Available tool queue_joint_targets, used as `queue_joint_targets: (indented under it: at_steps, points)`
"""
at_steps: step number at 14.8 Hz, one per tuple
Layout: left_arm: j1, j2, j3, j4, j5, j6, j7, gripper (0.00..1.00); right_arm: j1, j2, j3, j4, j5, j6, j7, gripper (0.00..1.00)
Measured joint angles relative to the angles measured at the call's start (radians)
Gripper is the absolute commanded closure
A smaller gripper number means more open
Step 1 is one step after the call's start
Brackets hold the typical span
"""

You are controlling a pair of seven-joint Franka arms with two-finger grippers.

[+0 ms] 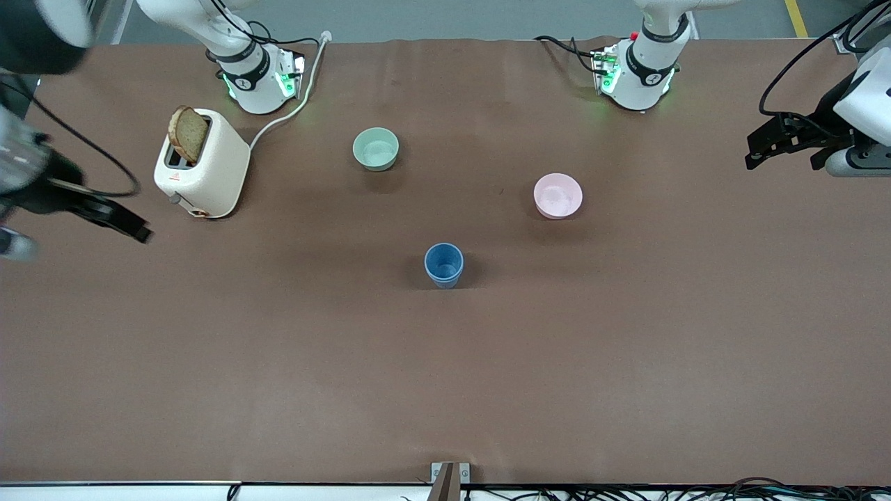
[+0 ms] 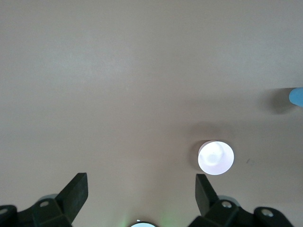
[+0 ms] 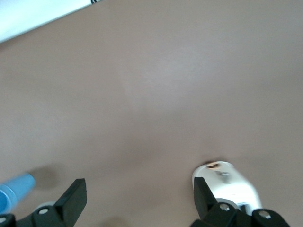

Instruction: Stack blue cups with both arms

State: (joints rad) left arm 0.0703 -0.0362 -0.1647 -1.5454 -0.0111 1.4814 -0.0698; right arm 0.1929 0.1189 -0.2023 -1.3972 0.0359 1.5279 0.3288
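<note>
While both claws gape, blue cups (image 1: 443, 265) sit stacked.

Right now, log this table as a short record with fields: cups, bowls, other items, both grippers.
cups: blue cups nested in one stack, upright, mid-table
bowls: green bowl and pink bowl, both farther from the front camera than the stack
other: toaster with a bread slice standing in its slot, toward the right arm's end
left gripper: fingers open, empty, at the left arm's end
right gripper: fingers open, empty, beside the toaster

Brown table (image 1: 445, 390), grey floor (image 1: 452, 17), yellow floor line (image 1: 795, 17)
</note>
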Motion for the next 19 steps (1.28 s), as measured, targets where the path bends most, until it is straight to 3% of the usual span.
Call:
queue_joint_targets:
  at_steps: [3,6,19]
  points:
    - [0.000,0.000,0.000,0.000,0.000,0.000,0.000,0.00,-0.186,-0.057,0.076,-0.002,0.000,-0.072,-0.159,0.00]
    - [0.000,0.000,0.000,0.000,0.000,0.000,0.000,0.00,-0.290,-0.091,0.105,-0.002,0.000,-0.106,-0.291,0.00]
    - [0.000,0.000,0.000,0.005,0.000,0.000,0.000,0.00,-0.246,-0.106,0.112,-0.013,-0.039,-0.118,-0.313,0.00]
